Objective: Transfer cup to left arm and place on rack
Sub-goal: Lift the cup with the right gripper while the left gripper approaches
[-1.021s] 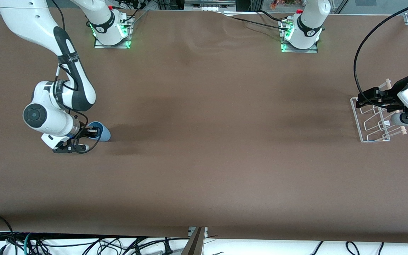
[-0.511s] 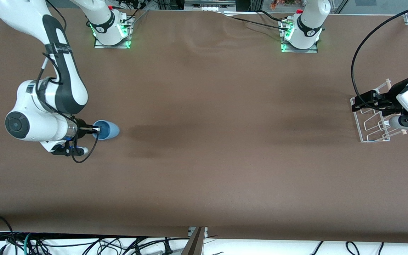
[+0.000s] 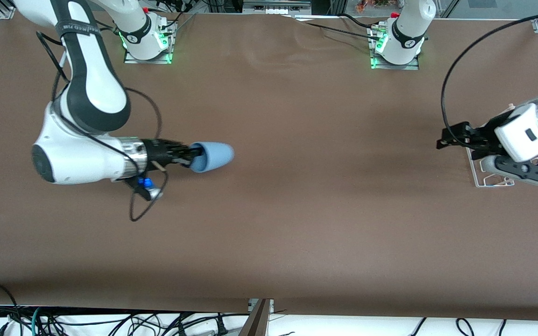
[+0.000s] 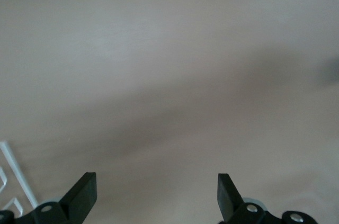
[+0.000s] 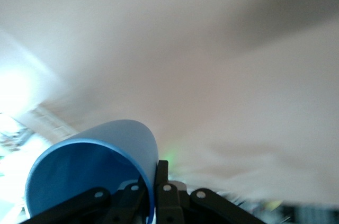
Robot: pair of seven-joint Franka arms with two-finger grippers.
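Two grippers well apart: right gripper (image 3: 193,157) clamping cup (image 3: 213,156) rim, left gripper (image 3: 447,138) wide beside rack (image 3: 479,179).

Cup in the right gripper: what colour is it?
Plain light blue; the cup shows best in the front view.

— What covers the table (image 3: 297,210)?

— A brown cloth, plain, with soft wrinkles (image 3: 269,56) toward the edge where the base plates (image 3: 147,56) stand. Green lights (image 3: 372,60) glow at these plates.

— And under the nearer edge?

— A white floor with many black cables (image 3: 110,322), and one dark post (image 3: 256,317) near the middle.

— Is the light even?

— Not fully. Wide soft shadows (image 3: 390,163) lie on the cloth.
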